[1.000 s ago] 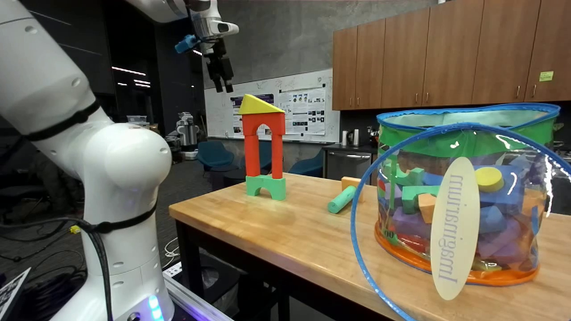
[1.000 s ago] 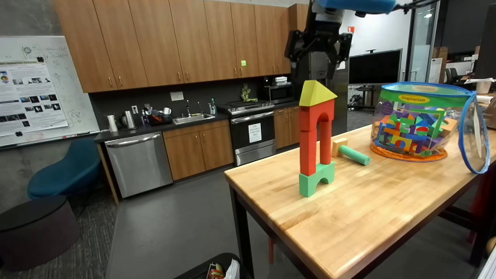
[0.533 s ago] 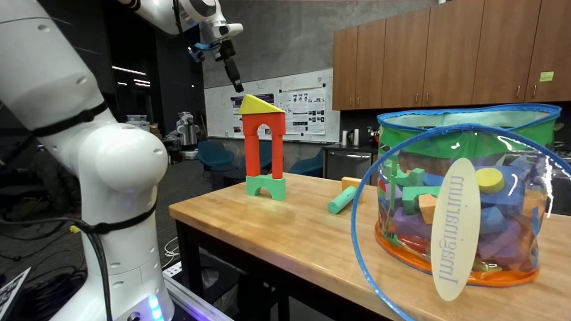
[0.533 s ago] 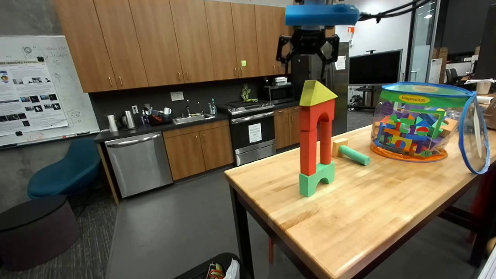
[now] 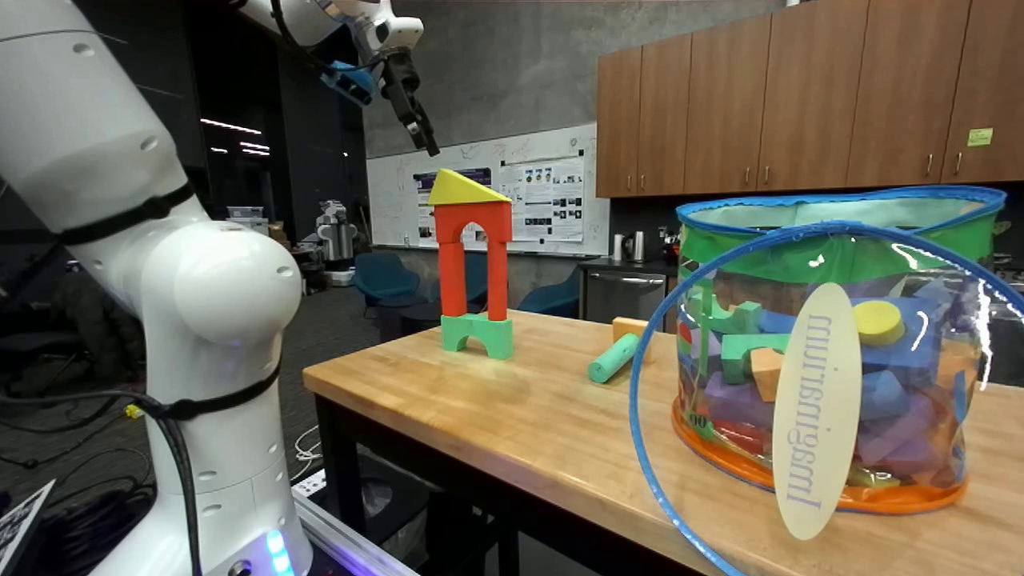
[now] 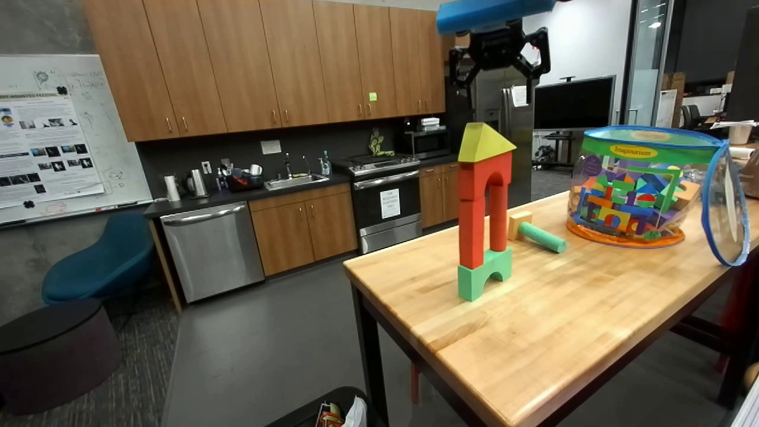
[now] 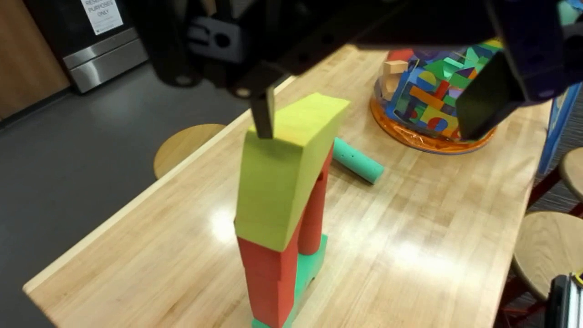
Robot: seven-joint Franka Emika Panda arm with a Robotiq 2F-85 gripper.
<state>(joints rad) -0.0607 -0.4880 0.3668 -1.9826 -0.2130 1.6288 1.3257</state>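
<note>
Gripper [image 6: 501, 102] over the wedge [image 5: 460, 190], fingers apart

The fingers stand wide with nothing between them. Just below the gripper, and clear of it in an exterior view, the yellow wedge tops a red arch [image 5: 474, 214] on two red pillars [image 5: 453, 278], which stand on a green arch [image 5: 478, 325]. Lower and off to one side of the gripper, a green cylinder [image 6: 542, 237] lies on the table [image 6: 533, 332] by a block [image 6: 519, 224]; farther from the gripper is the bag [image 6: 676, 155].

The step in hand looks like lining up above the wedge. In the wrist view one finger overlaps it and the other is well aside, so gripping it would call for centring, then slow lowering: the pieces underneath look easily toppled.
</note>
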